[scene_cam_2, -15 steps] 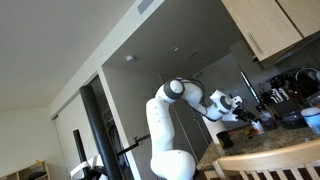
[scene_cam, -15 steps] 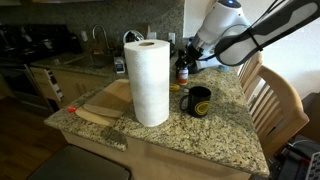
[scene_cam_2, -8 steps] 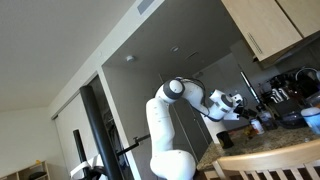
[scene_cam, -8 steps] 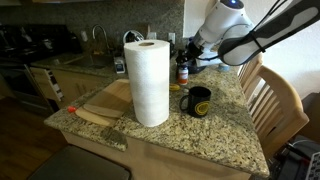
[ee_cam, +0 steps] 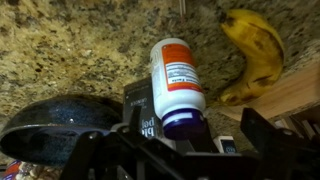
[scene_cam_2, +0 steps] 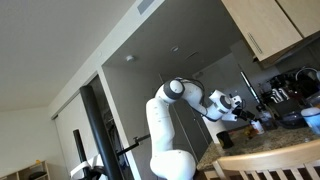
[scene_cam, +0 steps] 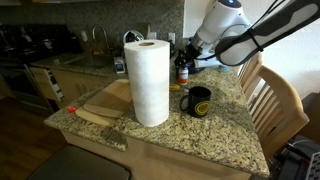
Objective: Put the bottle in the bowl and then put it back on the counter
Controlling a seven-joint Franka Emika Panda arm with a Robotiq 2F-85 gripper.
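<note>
The bottle [ee_cam: 176,85], with a red-orange and white label, stands on the speckled counter in the wrist view, its dark end nearest the camera. My gripper [ee_cam: 193,128] is open, one finger on each side of the bottle's near end, with gaps on both sides. The dark bowl [ee_cam: 60,122] sits on the counter just left of the bottle. In an exterior view the bottle [scene_cam: 182,70] shows small, white and red-orange, directly beneath the gripper [scene_cam: 190,50]. The bowl is partly hidden there.
A banana [ee_cam: 255,50] and a wooden board edge [ee_cam: 292,98] lie right of the bottle. A tall paper towel roll [scene_cam: 148,80], a black mug [scene_cam: 198,101] and a cutting board [scene_cam: 105,100] stand on the counter. A wooden chair [scene_cam: 278,100] stands beside it.
</note>
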